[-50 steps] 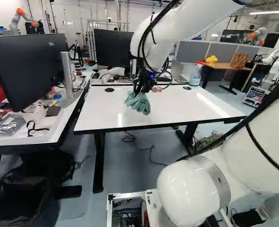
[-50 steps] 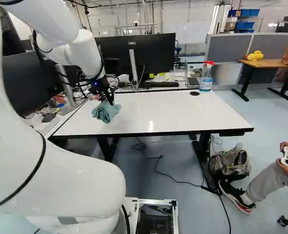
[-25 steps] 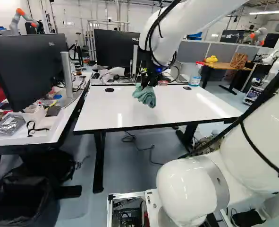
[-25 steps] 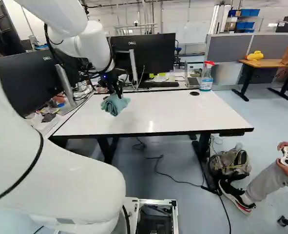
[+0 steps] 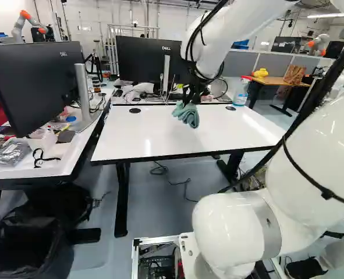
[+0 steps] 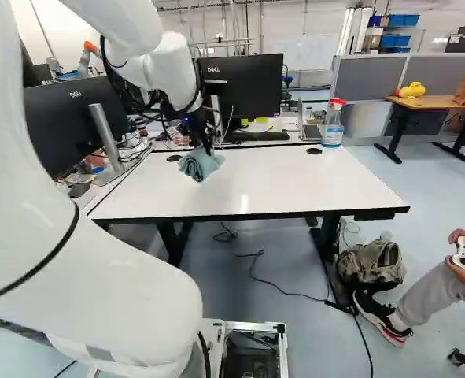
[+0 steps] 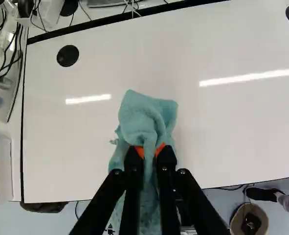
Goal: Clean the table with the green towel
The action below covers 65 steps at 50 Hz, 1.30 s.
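- Soft, bunched green towel [image 7: 146, 115], its folds drooping, pinched between both orange-padded fingers of the gripper [image 6: 208, 148].
- Towel over the smooth, glossy white table [image 6: 295, 181].
- Spray bottle [image 6: 333, 127] near the far edge; flat black monitor [image 6: 252, 83] beyond.

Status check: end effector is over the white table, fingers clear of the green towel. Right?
Not the fingers: the wrist view shows the end effector shut on the green towel, orange pads touching it from two sides. Over the white table is right.
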### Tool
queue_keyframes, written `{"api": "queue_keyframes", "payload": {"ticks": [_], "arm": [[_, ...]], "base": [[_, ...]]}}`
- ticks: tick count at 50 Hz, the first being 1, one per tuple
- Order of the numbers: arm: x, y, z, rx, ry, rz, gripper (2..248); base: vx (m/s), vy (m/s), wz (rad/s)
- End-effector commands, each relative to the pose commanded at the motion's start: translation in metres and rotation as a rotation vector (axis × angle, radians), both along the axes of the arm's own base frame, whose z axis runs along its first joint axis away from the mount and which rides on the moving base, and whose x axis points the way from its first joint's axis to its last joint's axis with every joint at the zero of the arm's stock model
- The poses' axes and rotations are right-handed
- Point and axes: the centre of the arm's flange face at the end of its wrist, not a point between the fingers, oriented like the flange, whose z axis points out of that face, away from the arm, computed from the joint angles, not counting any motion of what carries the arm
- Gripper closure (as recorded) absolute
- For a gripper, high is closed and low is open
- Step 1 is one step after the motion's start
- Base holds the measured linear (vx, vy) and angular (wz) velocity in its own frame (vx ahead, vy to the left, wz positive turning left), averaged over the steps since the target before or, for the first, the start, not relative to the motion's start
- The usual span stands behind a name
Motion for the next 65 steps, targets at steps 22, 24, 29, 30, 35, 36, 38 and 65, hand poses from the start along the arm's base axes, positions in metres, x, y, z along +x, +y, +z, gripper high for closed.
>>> {"api": "queue_keyframes", "payload": {"ticks": [22,24,29,30,35,36,38,65], "arm": [[0.032,-0.036,0.001,0.000,0.005,-0.074,208],[0.035,-0.039,0.001,0.000,0.005,-0.081,208],[0.042,-0.047,0.001,0.000,0.005,-0.096,208],[0.044,-0.049,0.001,0.000,0.005,-0.099,208],[0.051,-0.056,0.001,0.000,0.005,-0.113,208],[0.053,-0.058,0.001,0.000,0.005,-0.116,208],[0.056,-0.061,0.002,0.000,0.005,-0.121,208],[0.098,-0.102,0.001,0.000,-0.003,-0.185,208]], "base": [[0.000,0.000,0.000],[0.000,0.000,0.000],[0.000,0.000,0.000],[0.000,0.000,0.000],[0.000,0.000,0.000],[0.000,0.000,0.000],[0.000,0.000,0.000],[0.000,0.000,0.000]]}}
